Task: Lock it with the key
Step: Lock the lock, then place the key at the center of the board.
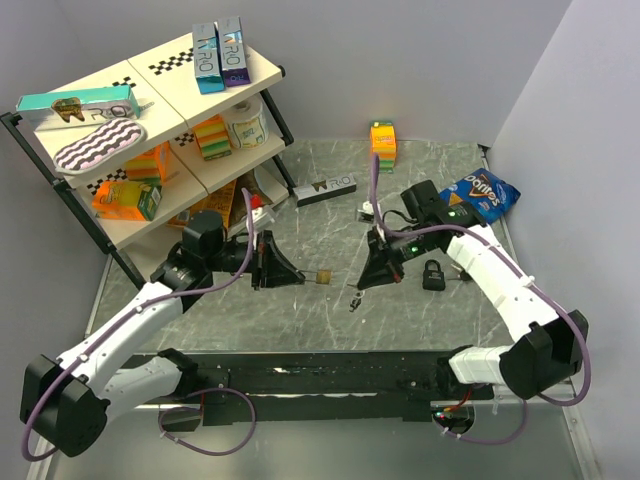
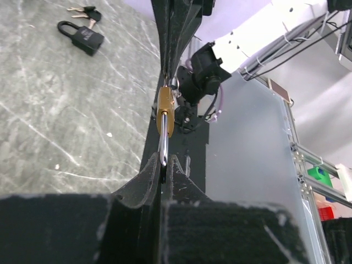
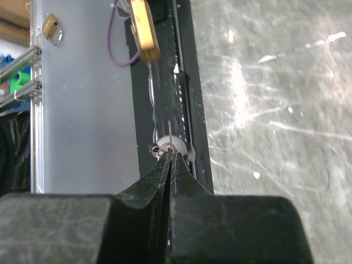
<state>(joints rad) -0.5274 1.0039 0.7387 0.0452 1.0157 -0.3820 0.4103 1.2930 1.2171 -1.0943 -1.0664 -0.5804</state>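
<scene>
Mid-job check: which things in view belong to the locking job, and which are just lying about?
Job: brass padlock, held by left gripper; key bunch, held by right gripper.
Lying about: black padlock, Doritos bag, ARO box, orange box, shelf.

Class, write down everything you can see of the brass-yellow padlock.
The lock is a small padlock with a brass-yellow, metallic-looking block body and a silvery shackle. The left gripper is shut on the shackle, holding the lock off the table, body pointing away from the fingers. Nothing else touches it.
</scene>
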